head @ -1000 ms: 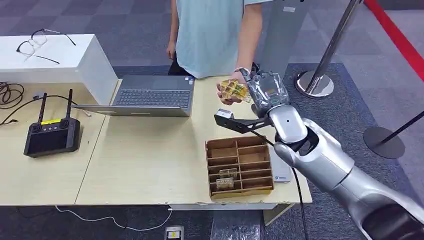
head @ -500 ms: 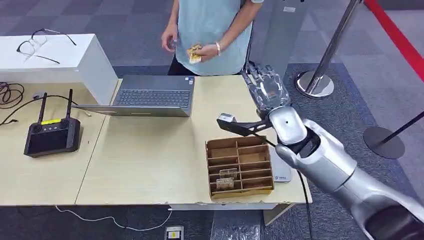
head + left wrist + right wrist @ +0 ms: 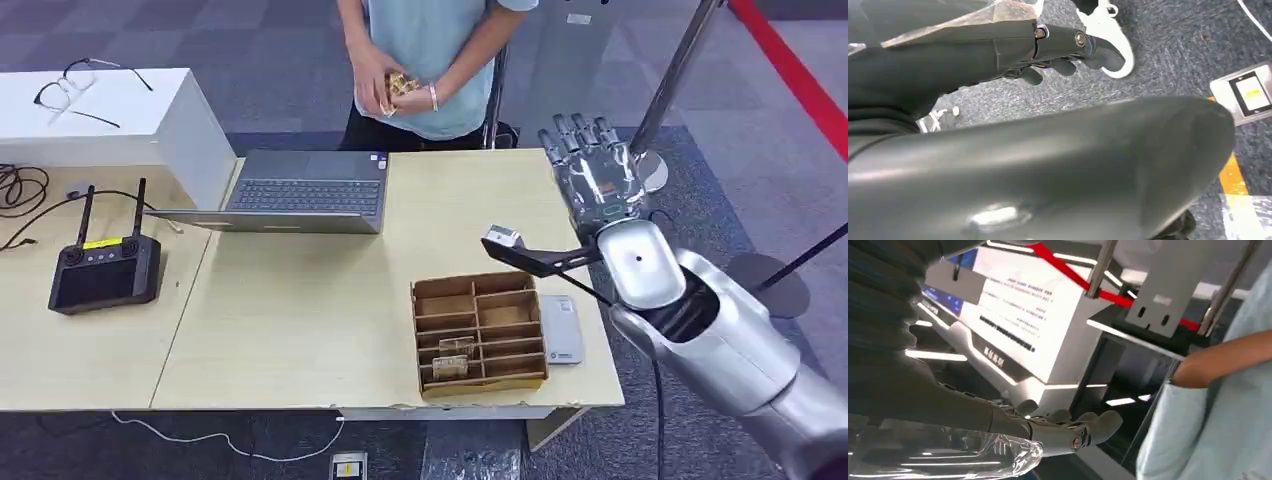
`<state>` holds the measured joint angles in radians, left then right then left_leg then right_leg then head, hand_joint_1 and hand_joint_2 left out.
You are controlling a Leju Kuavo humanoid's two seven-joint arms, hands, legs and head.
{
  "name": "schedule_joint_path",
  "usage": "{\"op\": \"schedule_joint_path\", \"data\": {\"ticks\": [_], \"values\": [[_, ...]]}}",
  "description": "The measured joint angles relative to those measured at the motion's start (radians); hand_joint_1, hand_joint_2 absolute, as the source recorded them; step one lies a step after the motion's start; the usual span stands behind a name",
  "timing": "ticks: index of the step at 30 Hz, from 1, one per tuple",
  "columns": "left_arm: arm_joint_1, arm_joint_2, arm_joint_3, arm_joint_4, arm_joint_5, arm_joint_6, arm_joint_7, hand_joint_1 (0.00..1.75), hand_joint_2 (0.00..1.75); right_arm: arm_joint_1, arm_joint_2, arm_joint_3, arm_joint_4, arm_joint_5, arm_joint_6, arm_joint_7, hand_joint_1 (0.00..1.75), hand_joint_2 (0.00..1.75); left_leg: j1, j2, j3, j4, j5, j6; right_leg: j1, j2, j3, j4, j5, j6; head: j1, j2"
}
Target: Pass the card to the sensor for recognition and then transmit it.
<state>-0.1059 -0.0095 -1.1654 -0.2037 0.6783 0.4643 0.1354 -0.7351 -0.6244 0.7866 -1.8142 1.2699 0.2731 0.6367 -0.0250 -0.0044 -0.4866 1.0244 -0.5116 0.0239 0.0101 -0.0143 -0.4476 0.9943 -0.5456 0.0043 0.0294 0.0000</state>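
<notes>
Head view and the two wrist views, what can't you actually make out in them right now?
- Card, head view: the person's hands cover most of it; any print is too small to read.
- Person, head view: cut off above the chest by the top edge.
- Left hand, left wrist view: dark body parts crowd the frame, so whether its fingers are open or curled is unclear.
- Pieces in the cardboard tray, head view: too small to identify.

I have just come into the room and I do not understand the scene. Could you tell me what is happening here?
A humanoid robot stands at a table and holds its right hand raised and open, with nothing in it. A person across the table holds the card in both hands, close to the body. On the table lie a cardboard divider box with two small items in it, a laptop and a remote controller.
</notes>
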Motion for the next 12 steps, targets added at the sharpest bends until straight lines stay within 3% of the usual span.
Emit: {"op": "schedule_joint_path", "data": {"ticks": [7, 12], "values": [[0.002, -0.01, 0.005, 0.0, 0.02, 0.019, -0.023, 0.0, 0.0, 0.094, -0.099, -0.086, -0.158, 0.017, 0.013, 0.025, 0.0, 1.75, 0.0, 0.0, 0.0, 0.0, 0.0, 0.0, 0.0, 0.0, 0.0, 0.0, 0.0, 0.0, 0.0, 0.0], [0.004, -0.017, 0.011, 0.0, 0.039, 0.029, -0.022, 0.0, 0.0, 0.267, -0.18, -0.222, -0.291, 0.026, -0.042, 0.052, 0.0, 1.75, 0.0, -0.001, 0.0, 0.0, 0.0, 0.0, 0.0, 0.0, 0.0, 0.0, 0.0, 0.0, 0.0, 0.0]]}}
